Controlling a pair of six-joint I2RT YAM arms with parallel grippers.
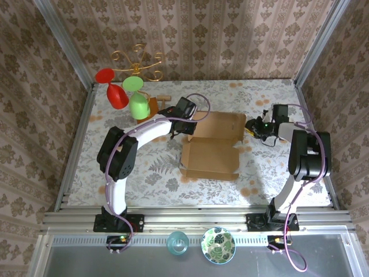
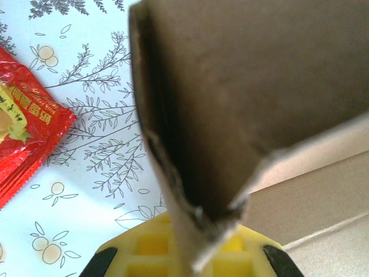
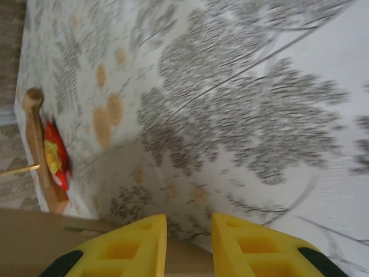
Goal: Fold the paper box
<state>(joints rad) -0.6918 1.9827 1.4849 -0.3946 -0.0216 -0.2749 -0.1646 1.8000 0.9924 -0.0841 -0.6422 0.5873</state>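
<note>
The paper box (image 1: pixel 210 147) is a brown cardboard sheet lying partly folded in the middle of the table, with one panel toward the back and one toward the front. My left gripper (image 1: pixel 185 122) is at its back left corner. In the left wrist view the yellow fingers (image 2: pixel 144 248) are shut on a raised cardboard flap (image 2: pixel 242 86). My right gripper (image 1: pixel 252 128) hovers at the back panel's right edge. Its yellow fingers (image 3: pixel 130 248) stand apart around the gripper (image 3: pixel 189 231), with nothing clamped between them. The cardboard (image 3: pixel 34 242) lies just beside them.
A wooden stand (image 1: pixel 157 104) with red (image 1: pixel 115 92) and green (image 1: pixel 138 105) glasses and a gold wire rack (image 1: pixel 137 60) stands at the back left. A red packet (image 2: pixel 23 133) lies left of the flap. A cup (image 1: pixel 177 243) and a bowl (image 1: pixel 218 244) sit below the front rail.
</note>
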